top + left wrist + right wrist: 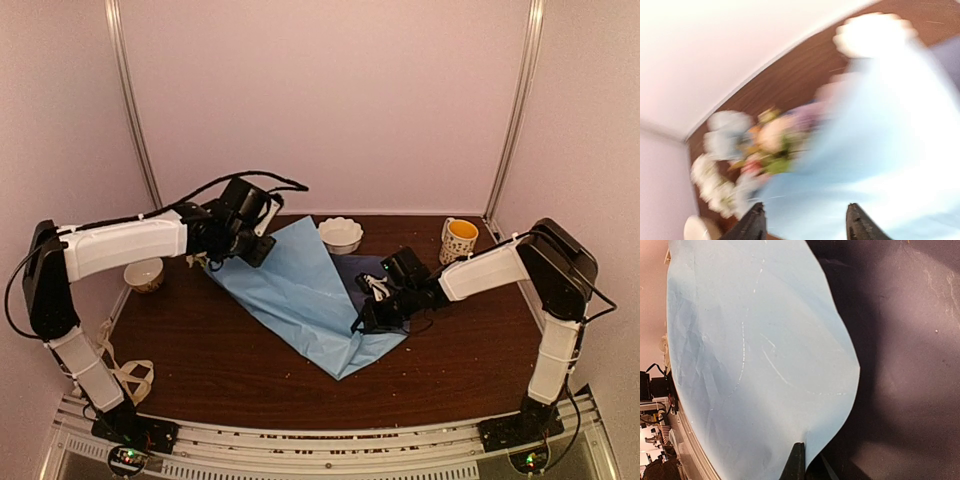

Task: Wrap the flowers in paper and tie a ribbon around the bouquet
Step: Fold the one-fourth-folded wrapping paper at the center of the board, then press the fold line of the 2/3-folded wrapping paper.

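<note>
The light-blue paper [300, 290] lies folded in a long wedge across the brown table, its narrow tip toward the front. My right gripper [375, 305] is shut on the paper's right edge, and the right wrist view shows the sheet [755, 350] pinched between the closed tips [801, 462]. At the wedge's wide far-left end hovers my left gripper [222, 258], open. Its blurred wrist view shows the flowers [765, 145] at the paper's edge, with the fingers [752, 227] apart well above the sheet. The beige ribbon [130, 378] lies in loops by the left arm's base.
A white scalloped bowl [340, 235] stands just behind the paper, and a yellow-lined mug [459, 240] at the back right. A small cream bowl [145, 273] sits at the table's left edge under the left arm. White walls close off the back and sides.
</note>
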Robot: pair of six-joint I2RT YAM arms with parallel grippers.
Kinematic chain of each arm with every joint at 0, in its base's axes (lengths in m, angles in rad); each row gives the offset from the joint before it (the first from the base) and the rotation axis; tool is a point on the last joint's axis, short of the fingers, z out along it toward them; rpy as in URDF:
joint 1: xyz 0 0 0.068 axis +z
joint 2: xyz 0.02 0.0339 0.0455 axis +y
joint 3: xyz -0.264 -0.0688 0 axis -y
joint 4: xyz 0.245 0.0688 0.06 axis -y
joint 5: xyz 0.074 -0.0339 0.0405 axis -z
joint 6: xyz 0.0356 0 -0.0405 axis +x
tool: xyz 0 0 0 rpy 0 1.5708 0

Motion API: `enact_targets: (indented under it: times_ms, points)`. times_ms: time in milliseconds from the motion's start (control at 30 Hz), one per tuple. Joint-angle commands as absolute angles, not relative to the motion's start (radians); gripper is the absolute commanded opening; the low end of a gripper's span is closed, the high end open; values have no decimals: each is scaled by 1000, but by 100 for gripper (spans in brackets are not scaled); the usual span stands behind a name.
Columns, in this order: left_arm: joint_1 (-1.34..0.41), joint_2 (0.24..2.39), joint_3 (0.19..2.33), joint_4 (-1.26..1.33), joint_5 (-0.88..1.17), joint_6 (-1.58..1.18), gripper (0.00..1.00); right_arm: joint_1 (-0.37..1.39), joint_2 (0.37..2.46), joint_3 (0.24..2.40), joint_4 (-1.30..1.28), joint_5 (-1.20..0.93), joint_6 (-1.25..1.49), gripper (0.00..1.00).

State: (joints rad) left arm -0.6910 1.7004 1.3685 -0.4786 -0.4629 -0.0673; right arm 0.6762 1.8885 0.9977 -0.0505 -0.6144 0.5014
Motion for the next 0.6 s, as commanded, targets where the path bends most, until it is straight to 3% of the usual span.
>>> enact_targets:
  times_ms: [0, 200, 567]
  points:
    - [-900, 1687, 1277, -332, -223, 138, 51, 672, 1859, 1000, -67, -643, 514, 3]
    - [-1063, 1849, 1345, -356, -167, 231, 46, 673, 1856, 1009, -47, -652, 530, 4]
    - [-1121, 2050, 1428, -369, -148, 280, 46, 670, 1887, 1022, 0, -629, 585, 4]
